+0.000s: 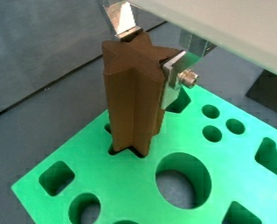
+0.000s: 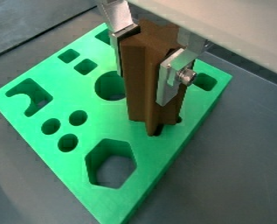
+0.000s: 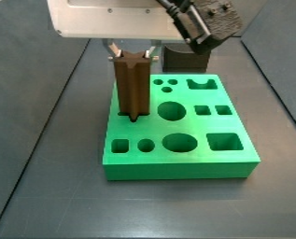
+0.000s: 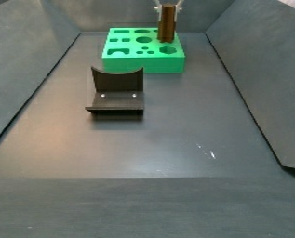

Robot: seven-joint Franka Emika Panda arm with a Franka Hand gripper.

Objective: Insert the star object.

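The star object [image 1: 135, 96] is a tall brown ridged peg. It stands upright with its lower end in the star-shaped hole of the green block [image 1: 222, 166]. My gripper [image 1: 150, 54] is shut on the peg's upper part, one silver finger [image 1: 173, 74] flat on each side. Both wrist views show this grip; the peg [image 2: 147, 79], gripper [image 2: 148, 54] and block [image 2: 36, 114] appear there too. In both side views the peg [image 3: 133, 89] [image 4: 167, 23] rises from the block [image 3: 176, 163] [image 4: 143, 58] near the middle of one edge, under my gripper [image 3: 133, 58].
The block has several other holes: round [image 3: 172, 111], oval [image 3: 179, 143], square [image 3: 225, 142] and hexagonal [image 2: 110, 163]. The dark fixture [image 4: 114, 90] stands on the grey floor beside the block and also shows in a side view [image 3: 188, 58]. Sloped grey walls bound the floor.
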